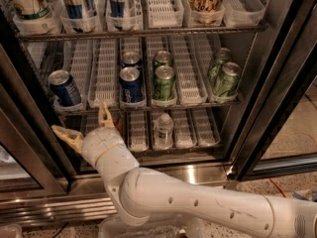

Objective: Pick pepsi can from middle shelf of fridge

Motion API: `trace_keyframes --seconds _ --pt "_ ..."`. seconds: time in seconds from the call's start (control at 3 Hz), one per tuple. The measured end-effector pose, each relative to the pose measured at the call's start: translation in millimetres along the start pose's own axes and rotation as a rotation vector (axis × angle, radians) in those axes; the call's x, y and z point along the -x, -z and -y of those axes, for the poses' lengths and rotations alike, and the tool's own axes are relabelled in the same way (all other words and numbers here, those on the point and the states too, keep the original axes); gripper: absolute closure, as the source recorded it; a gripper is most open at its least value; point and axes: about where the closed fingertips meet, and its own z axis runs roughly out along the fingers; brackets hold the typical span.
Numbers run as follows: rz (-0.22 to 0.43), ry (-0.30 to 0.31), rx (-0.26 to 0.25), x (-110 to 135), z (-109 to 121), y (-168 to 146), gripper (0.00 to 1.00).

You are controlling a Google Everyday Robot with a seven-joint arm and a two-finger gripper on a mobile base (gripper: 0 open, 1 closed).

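Observation:
The fridge [277, 98] stands open in front of me. Its middle shelf [183, 78] carries white lane trays. A dark blue pepsi can [64, 88] stands tilted in the far left lane. Two more blue cans [131, 86] stand one behind the other in a middle lane. Green cans [164, 82] stand to their right. My gripper [84, 125] is open, its tan fingers [105, 115] spread wide, just below the front edge of the middle shelf, under and between the left pepsi can and the middle blue cans. It holds nothing.
More green cans [227, 79] stand at the shelf's right. The top shelf [148, 32] holds tall cans and cartons. A small clear bottle [163, 129] stands on the lower shelf. Black door frames [20, 133] flank the opening. The steel base [198, 175] lies below.

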Motion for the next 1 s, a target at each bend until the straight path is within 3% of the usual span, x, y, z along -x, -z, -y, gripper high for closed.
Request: trace_keyframes --seconds 0.33,1.0 --pt "0.000 0.000 0.000 0.0 0.0 0.0 0.28" --pt "0.000 0.000 0.000 0.0 0.0 0.0 0.23"
